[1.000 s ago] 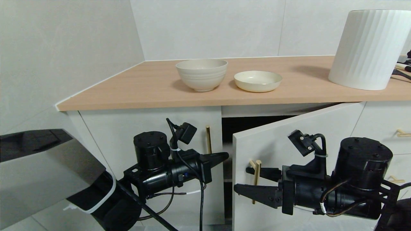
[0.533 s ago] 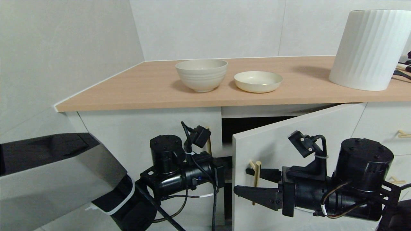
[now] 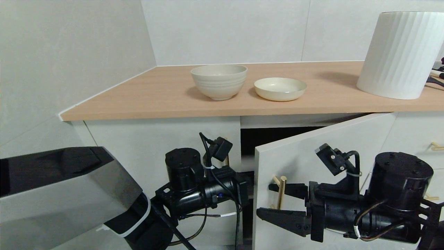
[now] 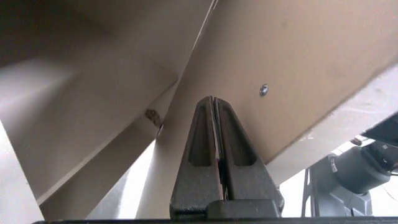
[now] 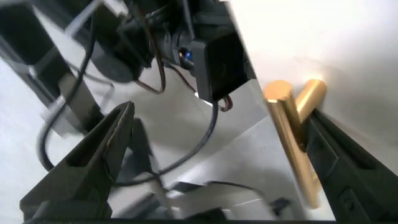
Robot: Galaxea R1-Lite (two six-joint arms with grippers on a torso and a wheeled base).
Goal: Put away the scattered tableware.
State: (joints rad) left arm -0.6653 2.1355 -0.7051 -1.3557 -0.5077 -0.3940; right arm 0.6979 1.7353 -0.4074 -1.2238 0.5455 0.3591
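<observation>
Right gripper [image 3: 265, 200] low in front of the cupboard, jaws spread wide, nothing held. Brass handle [image 3: 281, 189] of the open cupboard door [image 3: 312, 146] stands between my two fingers. From the right wrist camera the handle [image 5: 292, 137] sits hard by one finger [image 5: 348, 168], with the other finger [image 5: 93, 162] well off it. Contact with the handle: can't tell.

Left gripper [image 4: 212, 102]: fingers pressed together, gripping nothing. It points into the dark gap between the open door's free edge and the closed door next to it. Head camera has its tip tucked behind that edge. Left wrist camera shows the tips near a pale panel with a small screw [image 4: 263, 90]. Touching or not: can't tell.

Door hinged on its right side, swung out toward me, partway open.

Tableware up on the counter [image 3: 138, 100]. Bowl [image 3: 219, 80], pale, ribbed, upright, toward the front edge, about midway along. Shallow dish [image 3: 280, 88] just beside it on the right, narrow gap between them, not touching.

Tall white ribbed tub [image 3: 400, 52] at the counter's right end, well apart from the dish. A few utensil handles [image 3: 435, 74] poke out past it at the right edge.
</observation>
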